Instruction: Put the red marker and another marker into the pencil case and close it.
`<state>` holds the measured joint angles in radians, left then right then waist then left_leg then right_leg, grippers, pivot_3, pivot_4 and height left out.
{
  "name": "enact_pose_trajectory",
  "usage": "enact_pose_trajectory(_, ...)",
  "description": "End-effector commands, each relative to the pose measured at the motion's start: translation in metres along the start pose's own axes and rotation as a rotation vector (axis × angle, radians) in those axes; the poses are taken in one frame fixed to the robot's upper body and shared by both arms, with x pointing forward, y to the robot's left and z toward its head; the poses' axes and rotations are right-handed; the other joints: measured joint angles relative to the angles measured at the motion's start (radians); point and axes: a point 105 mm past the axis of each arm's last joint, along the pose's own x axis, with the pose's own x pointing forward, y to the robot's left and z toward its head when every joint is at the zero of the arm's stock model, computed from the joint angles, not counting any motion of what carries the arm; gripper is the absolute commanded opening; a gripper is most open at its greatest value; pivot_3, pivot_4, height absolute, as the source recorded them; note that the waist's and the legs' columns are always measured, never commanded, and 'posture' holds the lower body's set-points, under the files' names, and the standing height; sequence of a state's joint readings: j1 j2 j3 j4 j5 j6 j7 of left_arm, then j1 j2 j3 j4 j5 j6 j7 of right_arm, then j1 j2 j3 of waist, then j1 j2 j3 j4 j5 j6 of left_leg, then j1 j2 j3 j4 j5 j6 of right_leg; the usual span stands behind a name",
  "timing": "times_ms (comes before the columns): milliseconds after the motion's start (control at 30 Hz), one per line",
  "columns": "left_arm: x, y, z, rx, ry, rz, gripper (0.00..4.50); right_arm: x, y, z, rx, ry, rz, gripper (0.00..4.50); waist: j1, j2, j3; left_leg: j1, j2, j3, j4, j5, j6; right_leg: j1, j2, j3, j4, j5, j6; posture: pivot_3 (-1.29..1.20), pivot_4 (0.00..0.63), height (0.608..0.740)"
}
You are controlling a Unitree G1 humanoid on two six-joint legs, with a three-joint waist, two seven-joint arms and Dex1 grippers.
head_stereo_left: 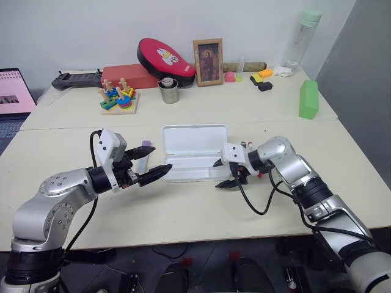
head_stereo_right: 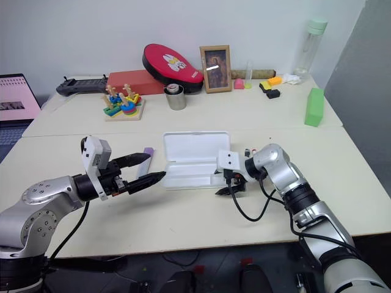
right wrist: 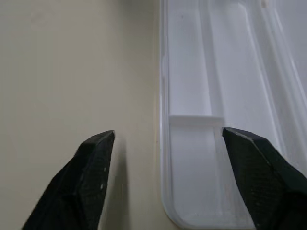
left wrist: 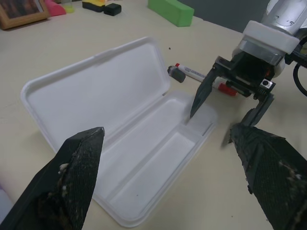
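Observation:
The pencil case (head_stereo_left: 194, 141) lies open in the middle of the near table, lid raised at the back, its tray (left wrist: 158, 158) bare white inside. The red marker (left wrist: 194, 74) rests on the table just past the case's right end. A wide, purple-topped item lies left of the case, partly hidden behind my left gripper (head_stereo_left: 159, 162), which hangs open near the case's left front corner. At the case's right end my right gripper (head_stereo_left: 223, 173) is open with nothing in it, its fingertips astride the tray's rim (right wrist: 163, 110), and the red marker is behind it.
On the far table stand a red oval pouch (head_stereo_left: 165, 61), a picture frame (head_stereo_left: 208, 61), a metal cup (head_stereo_left: 169, 90), a wooden stacking toy (head_stereo_left: 119, 97) and a green block (head_stereo_left: 308, 99). A black cable (head_stereo_left: 259, 204) loops under my right wrist.

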<state>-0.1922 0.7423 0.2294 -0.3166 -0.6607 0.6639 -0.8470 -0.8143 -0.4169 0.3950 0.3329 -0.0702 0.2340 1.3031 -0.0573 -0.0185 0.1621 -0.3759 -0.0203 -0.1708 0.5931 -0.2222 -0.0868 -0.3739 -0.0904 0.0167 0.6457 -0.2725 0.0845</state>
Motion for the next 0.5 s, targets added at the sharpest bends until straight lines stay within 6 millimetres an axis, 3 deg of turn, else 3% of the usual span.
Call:
enact_pose_trajectory(33, 0.002, -0.003, 0.008, 0.035, -0.015, -0.024, 4.5, -0.026, -0.006, 0.027, -0.008, -0.101, -0.059, 4.44, 0.0, 0.0, 0.0, 0.0, 0.0, 0.0, 0.0, 0.0, 0.0, 0.0, 0.0, 0.0, 0.0, 0.0, 0.0, 0.0, 0.15, 0.74)
enact_pose_trajectory(133, 0.005, -0.005, 0.01, 0.036, -0.023, -0.039, 4.5, -0.053, -0.015, 0.037, 0.102, -0.203, -0.185, 4.44, 0.001, 0.0, 0.0, -0.001, 0.0, 0.0, 0.0, 0.0, 0.0, -0.001, 0.0, 0.0, 0.0, 0.0, 0.0, 0.0, 0.15, 0.74)
enact_pose_trajectory(200, 0.007, -0.008, 0.012, 0.037, -0.032, -0.061, 4.5, -0.071, -0.032, 0.027, 0.242, -0.212, -0.348, 4.44, 0.003, 0.0, 0.0, -0.002, 0.0, 0.0, 0.0, 0.0, 0.0, -0.001, 0.0, 0.0, -0.001, 0.0, 0.0, 0.0, 0.15, 0.74)
enact_pose_trajectory(267, 0.01, -0.011, 0.014, 0.042, -0.038, -0.093, 4.5, -0.091, -0.054, 0.0, 0.435, -0.159, -0.586, 4.44, 0.005, -0.001, 0.0, -0.002, 0.0, 0.0, 0.0, 0.0, 0.0, -0.001, 0.0, 0.0, 0.0, 0.0, 0.0, 0.0, 0.15, 0.74)
enact_pose_trajectory(333, 0.014, -0.013, 0.016, 0.064, -0.026, -0.129, 4.5, -0.115, -0.064, -0.042, 0.654, -0.051, -0.828, 4.44, 0.013, -0.001, 0.0, -0.002, 0.0, 0.0, 0.0, 0.0, 0.0, -0.001, 0.0, 0.0, 0.0, 0.0, 0.0, 0.0, 0.15, 0.74)
enact_pose_trajectory(400, 0.018, -0.014, 0.018, 0.08, -0.019, -0.158, 4.5, -0.123, -0.057, -0.069, 0.762, 0.029, -0.941, 4.44, 0.019, -0.001, 0.0, -0.002, 0.0, 0.0, 0.0, 0.0, 0.0, -0.001, 0.0, 0.0, 0.0, 0.0, -0.001, 0.0, 0.15, 0.74)
enact_pose_trajectory(500, 0.024, -0.013, 0.023, 0.103, -0.019, -0.187, 4.5, -0.118, -0.043, -0.095, 0.86, 0.106, -1.002, 4.44, 0.021, -0.001, -0.001, -0.002, 0.0, 0.0, 0.0, 0.0, 0.0, -0.002, 0.0, 0.0, 0.0, 0.0, -0.001, 0.0, 0.15, 0.74)
